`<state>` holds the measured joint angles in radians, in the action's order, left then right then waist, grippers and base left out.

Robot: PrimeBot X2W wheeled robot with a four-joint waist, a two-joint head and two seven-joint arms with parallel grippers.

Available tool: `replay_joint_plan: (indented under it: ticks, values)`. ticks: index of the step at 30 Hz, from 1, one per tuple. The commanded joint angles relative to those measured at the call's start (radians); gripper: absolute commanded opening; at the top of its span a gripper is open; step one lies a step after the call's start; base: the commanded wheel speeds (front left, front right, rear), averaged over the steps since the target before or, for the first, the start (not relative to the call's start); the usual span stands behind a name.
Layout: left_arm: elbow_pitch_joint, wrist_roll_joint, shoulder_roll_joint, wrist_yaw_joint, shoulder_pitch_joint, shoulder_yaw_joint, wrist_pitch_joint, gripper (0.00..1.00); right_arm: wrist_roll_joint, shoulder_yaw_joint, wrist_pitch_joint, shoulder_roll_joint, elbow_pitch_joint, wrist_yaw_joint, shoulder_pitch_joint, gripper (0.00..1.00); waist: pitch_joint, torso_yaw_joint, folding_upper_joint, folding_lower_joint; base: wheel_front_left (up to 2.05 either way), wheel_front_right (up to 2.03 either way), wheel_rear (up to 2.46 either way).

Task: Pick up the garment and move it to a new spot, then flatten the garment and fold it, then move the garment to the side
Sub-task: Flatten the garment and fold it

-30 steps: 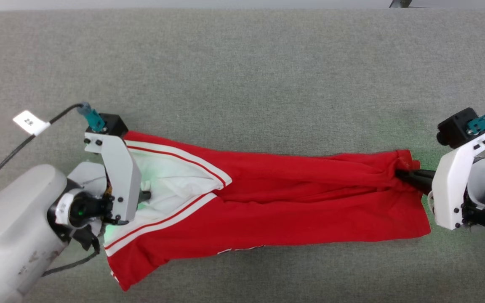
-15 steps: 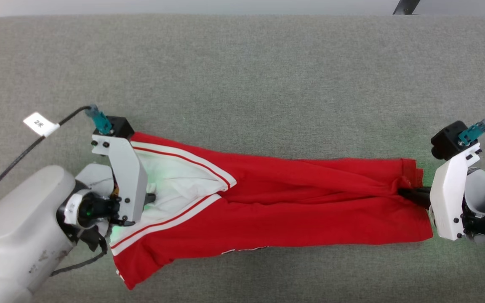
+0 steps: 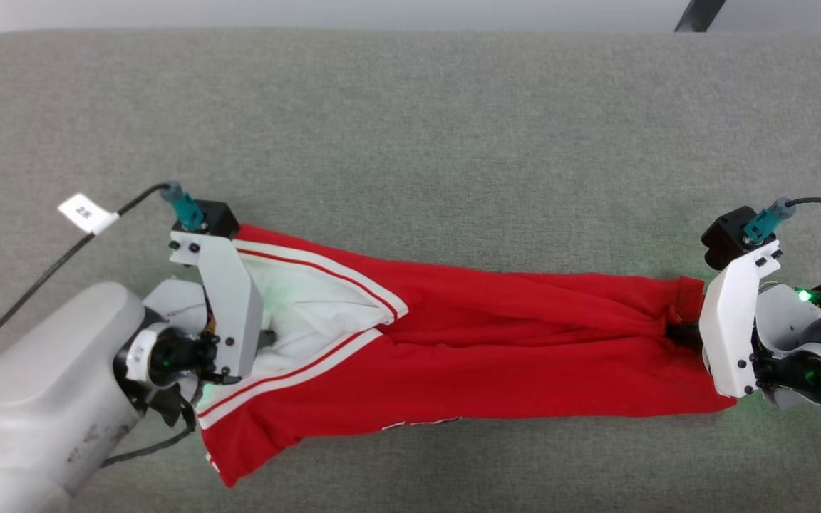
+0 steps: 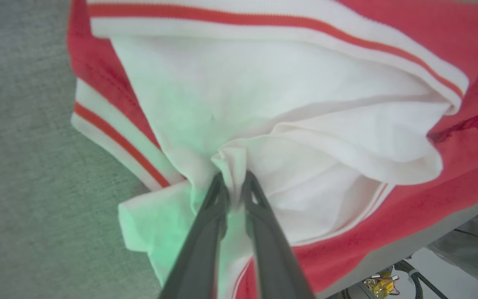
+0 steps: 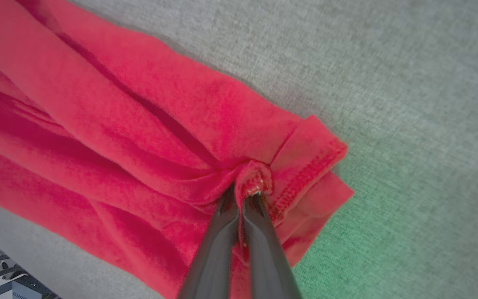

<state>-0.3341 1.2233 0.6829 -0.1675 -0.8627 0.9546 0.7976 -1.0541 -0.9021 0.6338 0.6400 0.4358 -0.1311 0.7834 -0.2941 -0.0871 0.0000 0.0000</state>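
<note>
1. Grey woven cloth covers the surface [image 3: 410, 128] that carries everything. Its far edge runs along the top of the head view. A black cable [image 3: 26, 274] with a white tag [image 3: 87, 212] crosses the cloth near the left edge.
2. Toward the near-left corner, the left gripper [image 3: 266, 338] is clenched on the garment [image 3: 510, 363]. In the left wrist view its two dark fingers [image 4: 206, 232] pinch a bunched fold of the white fabric between their tips. Red-and-white stripe trim [image 4: 264, 23] borders that white part.
3. The garment is drawn out long and narrow across the middle of the surface, between the two grippers and nearer the near edge than the far one. Its white, striped end is at the left and its plain red body runs right in lengthwise folds. A red corner hangs toward the near edge at the left. A sliver of white print [image 3: 417, 423] shows along the near side. Whether the middle rests on the cloth or hangs just above it cannot be told.
4. Close to the right edge, the right gripper [image 3: 675, 332] grasps the garment's red end. In the right wrist view its fingertips are closed on a puckered bit of the stitched hem [image 5: 305, 174]. Green light tints the cloth beside it.
</note>
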Motion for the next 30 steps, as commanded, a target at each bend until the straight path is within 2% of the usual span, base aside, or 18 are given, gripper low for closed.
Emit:
replay_joint_plan:
  ticks: [1,8,14,15,18,19,20,26,30]
  values:
    - [-0.002,-0.008,0.000,-0.010,-0.001,0.008,0.005,1.00,0.000,-0.016,-0.001,-0.028,0.010,0.001,-0.015,0.00,0.010,0.008,0.0000,0.0000,0.00,0.00,0.00]
    - [0.060,-0.028,0.034,-0.018,-0.026,-0.008,-0.011,1.00,-0.007,-0.015,-0.006,-0.020,0.032,0.001,-0.032,0.00,0.043,0.037,0.0000,0.0000,0.00,0.00,0.00]
    - [0.111,-0.067,0.056,-0.026,0.004,-0.028,-0.114,1.00,-0.015,-0.010,-0.018,-0.025,0.051,0.000,-0.061,0.00,0.084,0.060,0.0000,0.0000,0.00,0.00,0.00]
    - [0.116,-0.075,0.060,-0.030,0.013,-0.033,-0.142,1.00,-0.015,-0.011,-0.024,-0.028,0.056,0.000,-0.066,0.03,0.091,0.063,0.0000,0.0000,0.00,0.00,0.00]
    - [0.136,-0.093,0.067,-0.022,0.052,-0.050,-0.242,1.00,-0.010,-0.009,-0.045,-0.046,0.084,0.000,-0.091,0.27,0.122,0.067,0.0000,0.0000,0.00,0.00,0.00]
    - [0.145,-0.090,0.066,-0.019,0.070,-0.060,-0.280,1.00,-0.004,-0.007,-0.057,-0.053,0.095,0.000,-0.098,0.41,0.132,0.068,0.0000,0.0000,0.00,0.00,0.00]
    - [0.152,-0.092,0.064,-0.013,0.088,-0.069,-0.321,1.00,0.000,-0.004,-0.072,-0.060,0.110,0.000,-0.105,0.99,0.145,0.069,0.0000,0.0000,0.00,0.00,0.00]
    - [0.175,-0.114,0.063,-0.012,0.216,-0.114,-0.560,1.00,0.030,-0.008,-0.117,-0.087,0.170,0.001,-0.144,1.00,0.212,0.069,0.0000,0.0000,0.00,0.00,0.00]
    - [0.177,-0.132,0.048,-0.029,0.309,-0.144,-0.731,1.00,0.045,-0.008,-0.155,-0.092,0.175,0.001,-0.162,1.00,0.253,0.063,0.0000,0.0000,0.00,0.00,0.00]
